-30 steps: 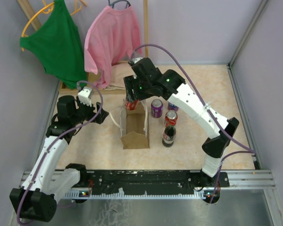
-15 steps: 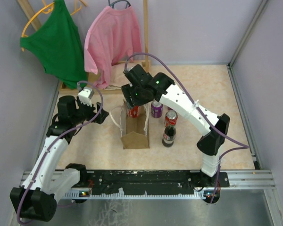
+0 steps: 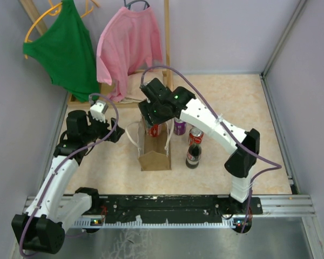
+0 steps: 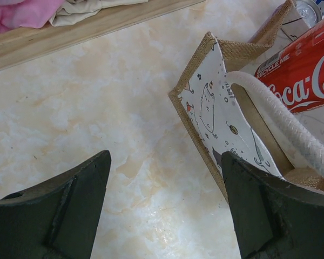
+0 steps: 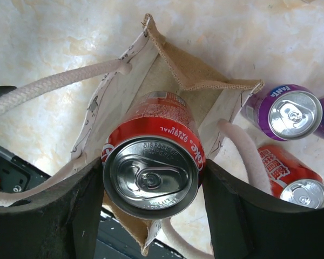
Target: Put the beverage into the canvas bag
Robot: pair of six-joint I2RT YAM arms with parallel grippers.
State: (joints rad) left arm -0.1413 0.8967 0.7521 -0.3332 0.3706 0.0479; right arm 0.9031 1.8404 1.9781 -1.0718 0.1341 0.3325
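Clothing hangs at the back left: a green top (image 3: 67, 48) and, right of it, a pink shirt (image 3: 129, 46), both above a wooden rail (image 4: 97, 29) where a pale cloth (image 4: 92, 6) lies bunched.

Below the green top, the left pincer (image 3: 116, 134) hovers over the marbled surface (image 3: 243, 108), just left of the bag (image 3: 154, 157). Its jaws stand wide apart with nothing between them. In the left wrist view the pincer (image 4: 162, 216) frames bare surface (image 4: 97, 108) and the bag's near corner (image 4: 216, 108), whose white outer side carries small printed drawings. One white rope handle (image 4: 281, 124) arcs across that corner.

The bag stands upright near the middle, mouth open, both handles flopped outward.

Over that mouth the right pincer (image 3: 154, 125) is clamped on the Coke can (image 3: 154, 130), one finger on each side of it. From the right wrist, the pincer (image 5: 151, 178) holds the can (image 5: 151, 172) top-up and tilted, its lower end pointing down into the bag (image 5: 194, 70). Whether that end is already below the rim I cannot tell. The can does not touch the bag's walls in that view.

Right of the bag, on the surface, stand a purple can (image 3: 179, 127), then a red can (image 3: 195, 135), close together. A dark cola bottle (image 3: 193, 155) stands upright just in front of the red can.
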